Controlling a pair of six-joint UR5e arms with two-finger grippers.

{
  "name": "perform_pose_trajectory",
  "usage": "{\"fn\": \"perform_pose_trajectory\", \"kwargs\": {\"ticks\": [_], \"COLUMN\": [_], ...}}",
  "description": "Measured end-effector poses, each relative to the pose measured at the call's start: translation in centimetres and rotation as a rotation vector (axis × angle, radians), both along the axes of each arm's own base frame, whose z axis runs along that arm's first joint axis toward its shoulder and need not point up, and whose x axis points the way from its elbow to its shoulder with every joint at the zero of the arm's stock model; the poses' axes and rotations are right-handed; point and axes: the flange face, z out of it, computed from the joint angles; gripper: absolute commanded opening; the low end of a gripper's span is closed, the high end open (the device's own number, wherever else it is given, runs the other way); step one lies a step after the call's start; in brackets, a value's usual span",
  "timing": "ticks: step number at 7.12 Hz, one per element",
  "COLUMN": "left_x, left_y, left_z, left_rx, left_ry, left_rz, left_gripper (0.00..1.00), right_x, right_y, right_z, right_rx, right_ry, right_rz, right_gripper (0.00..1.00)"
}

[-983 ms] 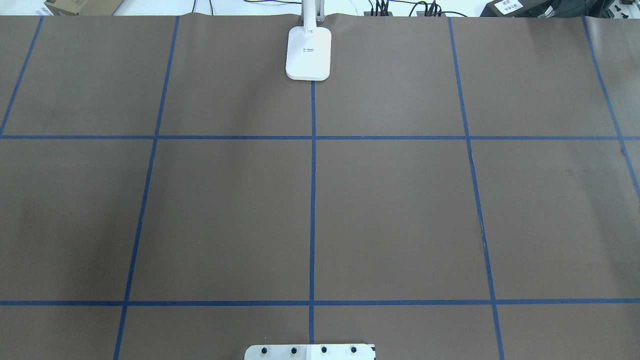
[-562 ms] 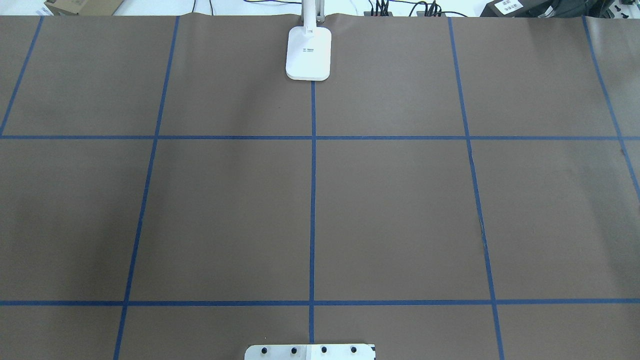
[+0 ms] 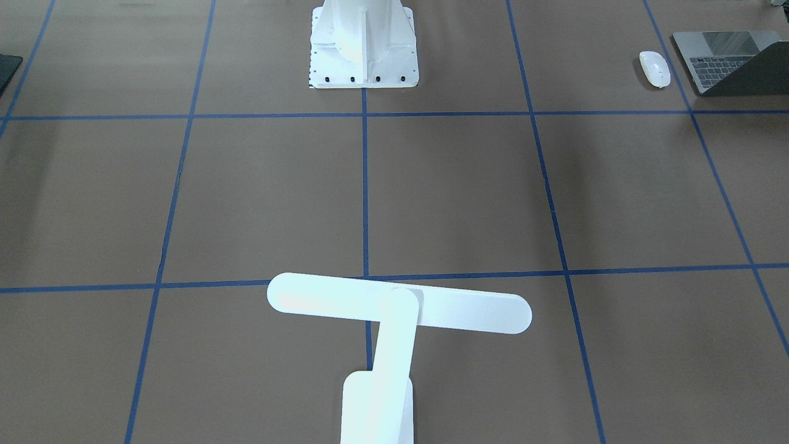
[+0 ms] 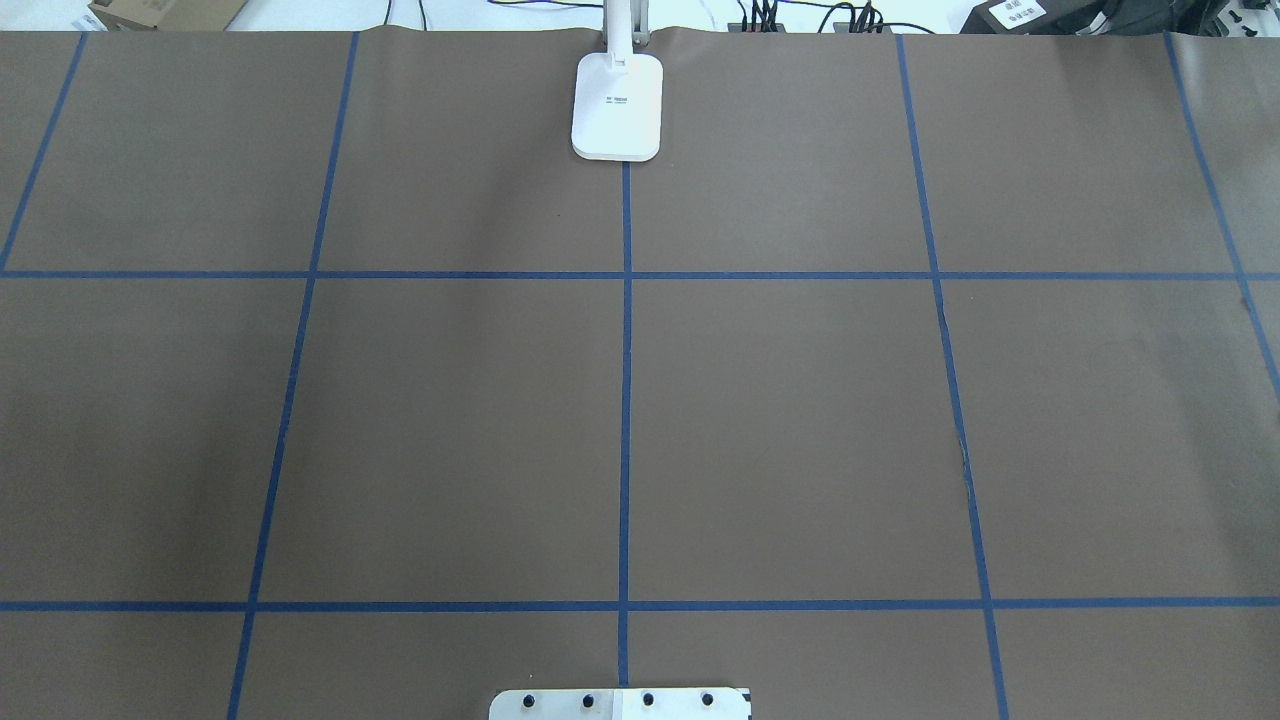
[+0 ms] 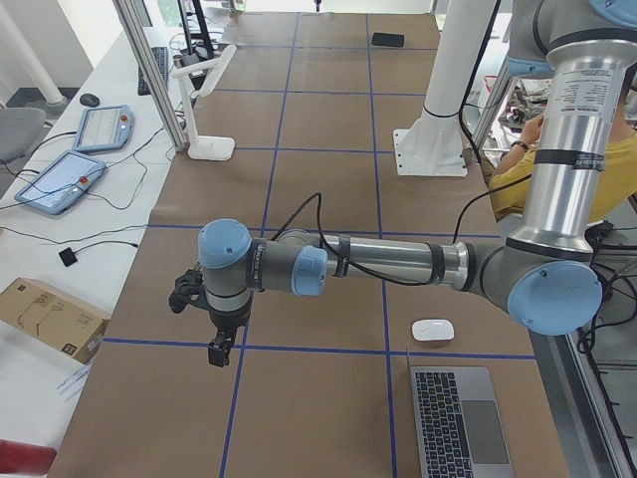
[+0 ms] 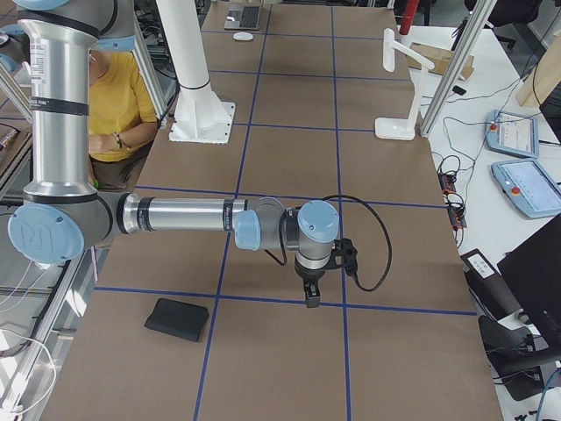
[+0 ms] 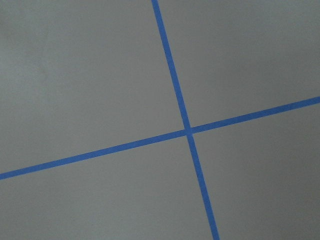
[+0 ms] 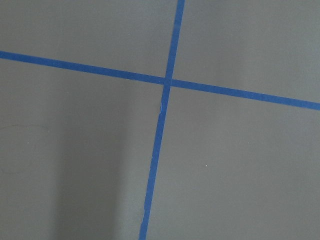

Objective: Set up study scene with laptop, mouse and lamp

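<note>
The laptop (image 3: 727, 58) lies open at the table's corner on the robot's left; it also shows in the exterior left view (image 5: 456, 423). The white mouse (image 3: 654, 68) lies just beside it, also in the exterior left view (image 5: 433, 330). The white lamp (image 3: 394, 305) stands at the far middle edge, with its base (image 4: 617, 105) on the centre tape line. My left gripper (image 5: 219, 349) hangs over a tape crossing, well away from the mouse. My right gripper (image 6: 311, 294) hangs over another crossing. I cannot tell whether either is open or shut. Neither wrist view shows fingers.
The white bolted pedestal (image 3: 363, 43) stands at the robot's side of the table. A thin black pad (image 6: 178, 319) lies near the right arm's end of the table. A person in yellow (image 6: 114, 96) sits behind the pedestal. Blue tape lines grid the brown table cover (image 4: 800, 420).
</note>
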Motion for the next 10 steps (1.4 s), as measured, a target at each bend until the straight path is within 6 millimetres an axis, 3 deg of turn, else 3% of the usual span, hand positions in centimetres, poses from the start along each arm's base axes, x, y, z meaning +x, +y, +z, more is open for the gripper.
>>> {"fn": "perform_pose_trajectory", "kwargs": {"ticks": [2, 4, 5, 6, 8, 10], "left_x": [-3.5, -7.0, -7.7, -7.5, -5.7, -5.2], "left_y": [1.7, 5.4, 7.8, 10.8, 19.2, 25.6], "left_z": [1.1, 3.5, 4.8, 5.7, 7.1, 7.2], "left_rx": [-0.109, -0.239, -0.335, -0.439, -0.646, -0.845], "left_ry": [0.025, 0.056, 0.083, 0.114, 0.150, 0.165], "left_rz": [-0.064, -0.188, -0.301, -0.426, -0.642, -0.787], "left_gripper": [1.00, 1.00, 1.00, 1.00, 1.00, 1.00], "right_x": [0.0, 0.0, 0.0, 0.0, 0.0, 0.0], "right_y": [0.0, 0.0, 0.0, 0.0, 0.0, 0.1], "right_z": [0.0, 0.0, 0.0, 0.0, 0.0, 0.0], "right_rx": [0.000, 0.001, 0.001, 0.002, 0.003, 0.003], "right_ry": [0.000, 0.000, 0.000, 0.000, 0.000, 0.000], "right_rz": [0.000, -0.001, -0.001, -0.001, -0.002, -0.002], "right_gripper": [1.00, 1.00, 1.00, 1.00, 1.00, 1.00]}}
